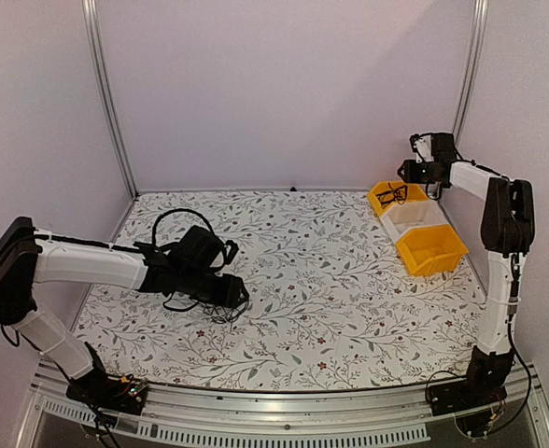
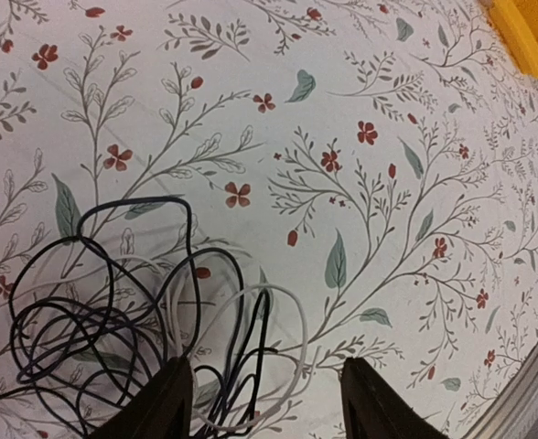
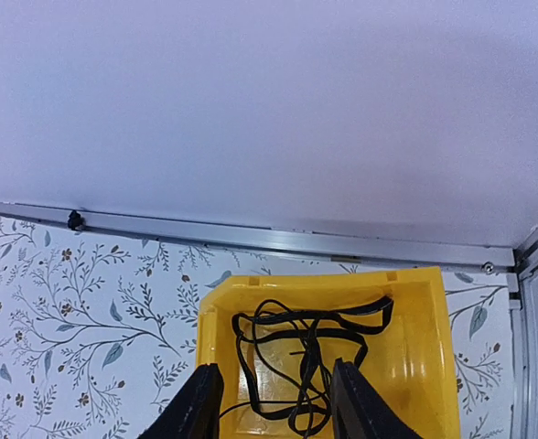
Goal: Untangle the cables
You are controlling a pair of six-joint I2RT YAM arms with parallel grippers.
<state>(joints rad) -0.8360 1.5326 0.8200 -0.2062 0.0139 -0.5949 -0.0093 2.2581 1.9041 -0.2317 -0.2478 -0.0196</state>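
Note:
The cables point(image 2: 86, 338) lie as a tangled bunch of thin black strands with one white strand point(image 2: 292, 320) on the flowered table. They also show in the top view point(image 1: 204, 303) under my left arm. My left gripper point(image 2: 264, 407) is open just above the table, with a few strands between its fingers point(image 2: 164, 402); in the top view it point(image 1: 240, 293) sits at the bunch's right edge. My right gripper point(image 3: 274, 407) is open and empty above the far yellow bin point(image 3: 425, 366), which holds a loose black cable point(image 3: 310, 357). In the top view it point(image 1: 431, 187) hangs at the back right.
Three bins stand in a row at the back right: a yellow one point(image 1: 379, 198), a white one point(image 1: 415, 217) and a yellow one point(image 1: 433, 252). An aluminium rail point(image 3: 251, 240) runs along the back wall. The table's front edge point(image 2: 525, 393) is well away from the left gripper.

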